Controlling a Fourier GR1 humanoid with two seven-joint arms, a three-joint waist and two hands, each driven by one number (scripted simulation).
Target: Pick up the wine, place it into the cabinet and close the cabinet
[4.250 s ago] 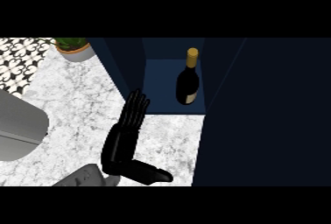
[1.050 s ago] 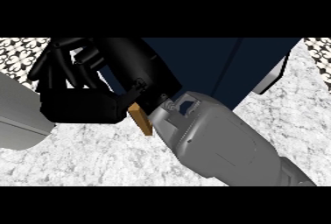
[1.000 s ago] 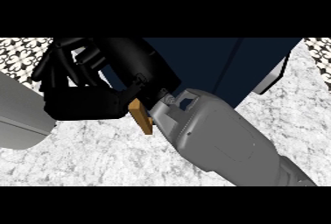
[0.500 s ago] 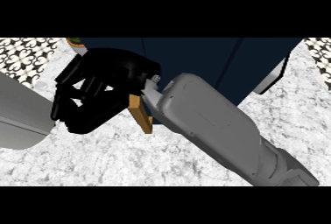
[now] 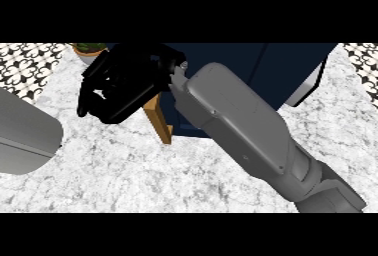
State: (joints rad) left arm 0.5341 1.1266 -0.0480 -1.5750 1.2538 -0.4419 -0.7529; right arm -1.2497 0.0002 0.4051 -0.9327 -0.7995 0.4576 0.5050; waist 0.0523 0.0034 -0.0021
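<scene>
**A:** ok so where's the wine? can't spot it anywhere

**B:** same, no bottle shows. The right forearm (image 5: pixel 244 130) comes in from the lower right corner and lies across the dark blue cabinet (image 5: pixel 221 60). It covers a good chunk of the front, so I can't tell if the wine's inside.

**A:** and the right robot hand (image 5: pixel 118 92)?

**B:** it's black, with the fingers curled in and nothing visible in them. It's up top left, right at the upper end of the tan handle of the cabinet door (image 5: pixel 158 120). Touching or not, can't say.

**A:** door shut?

**B:** yep, or very nearly, it's across the cabinet's front. There's a small potted plant (image 5: pixel 88 49) just behind the hand.
</scene>
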